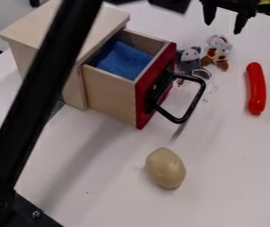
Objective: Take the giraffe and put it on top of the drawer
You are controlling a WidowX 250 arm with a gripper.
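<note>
The gripper (225,18) hung near the desk's (243,164) far edge, its jaws wide apart and nothing between them. Below it on the desk sat a small brown-and-white plush, probably the giraffe (218,52), just beside a grey plush (190,60). That closeness was the chief risk: jaws coming down slightly off could have pinched the grey one too, or toppled both. The open drawer (110,95) posed the next trouble, since a low carry might have caught its black handle (190,105) or bumped its front. The soft body could have slipped from a shallow grip, and a release short of the wooden top (110,22) might have dropped it onto the blue cloth (124,60) inside.
</note>
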